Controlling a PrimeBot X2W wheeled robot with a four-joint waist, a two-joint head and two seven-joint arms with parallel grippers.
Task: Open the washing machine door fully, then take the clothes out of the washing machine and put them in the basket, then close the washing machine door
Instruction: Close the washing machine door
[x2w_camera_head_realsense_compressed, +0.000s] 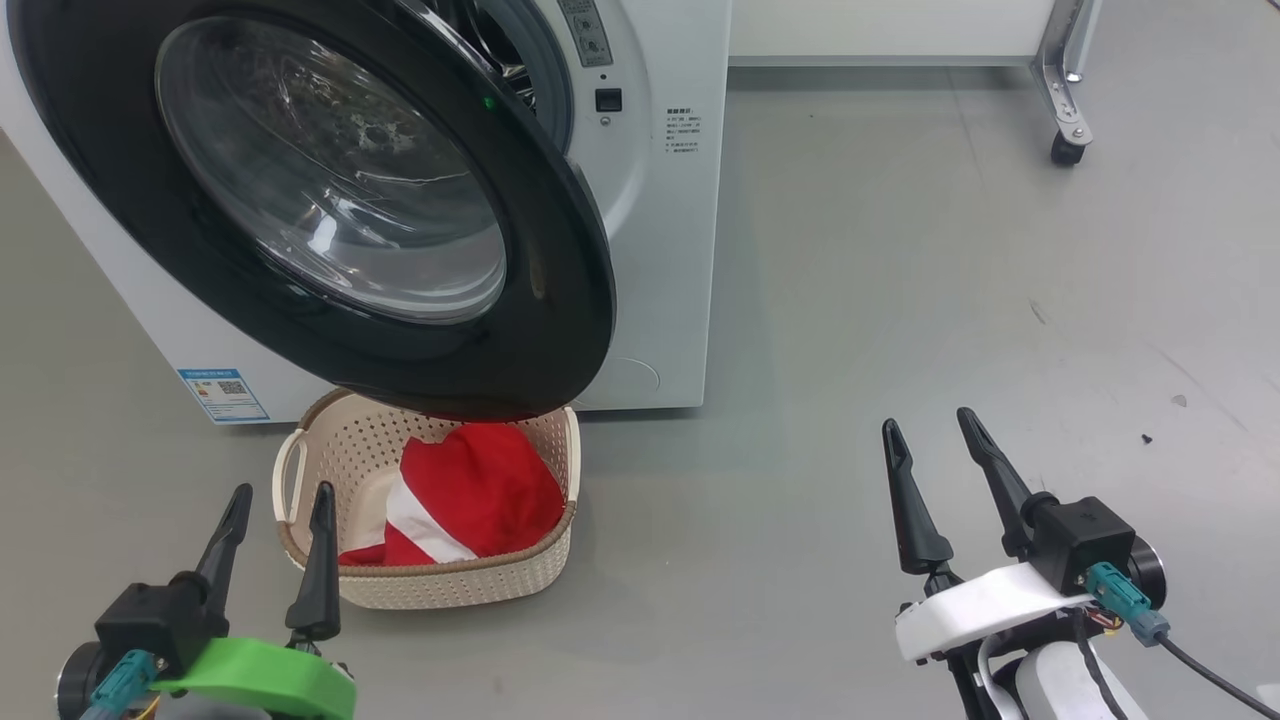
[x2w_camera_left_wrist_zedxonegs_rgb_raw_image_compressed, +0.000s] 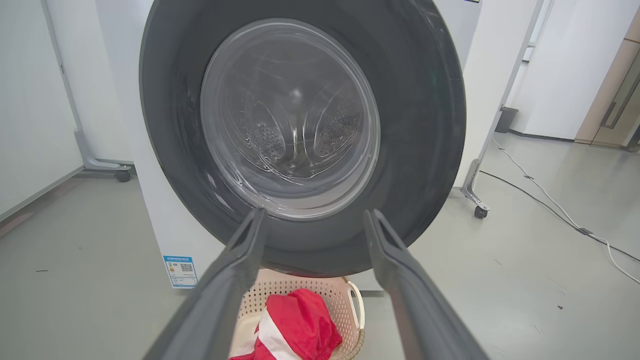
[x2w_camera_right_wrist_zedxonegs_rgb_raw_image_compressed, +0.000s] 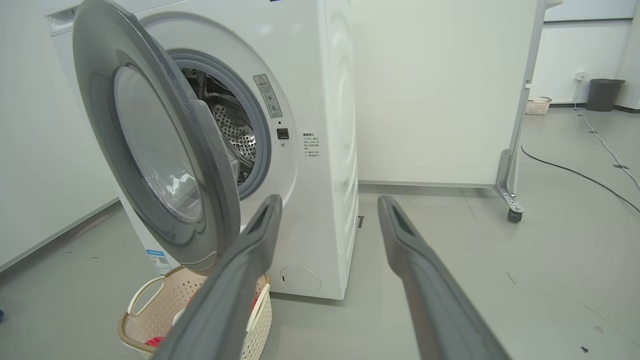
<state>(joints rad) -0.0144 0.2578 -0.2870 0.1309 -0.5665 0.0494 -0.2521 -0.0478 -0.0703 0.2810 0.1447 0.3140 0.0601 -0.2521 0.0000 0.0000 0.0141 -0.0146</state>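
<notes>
We hold left gripper (x2w_camera_head_realsense_compressed: 283, 490) and right gripper (x2w_camera_head_realsense_compressed: 927, 420) spread, empty, over smooth grey floor (x2w_camera_head_realsense_compressed: 900, 280). Just past the left one the clothes (x2w_camera_head_realsense_compressed: 480, 490) lie in the basket (x2w_camera_head_realsense_compressed: 440, 592), beneath the part-open washing machine door (x2w_camera_head_realsense_compressed: 565, 300); rightward, floor stretches to a castered frame leg (x2w_camera_head_realsense_compressed: 1060, 90).

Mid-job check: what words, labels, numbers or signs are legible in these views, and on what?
Nothing reads word for word.
Blue-bordered sticker with a QR code, low on the big white boxy washing machine: too small.
Grey sticker beside the steel drum: apparent warning triangle, print blurred.
Small black print block on the machine's front panel: too small.
</notes>
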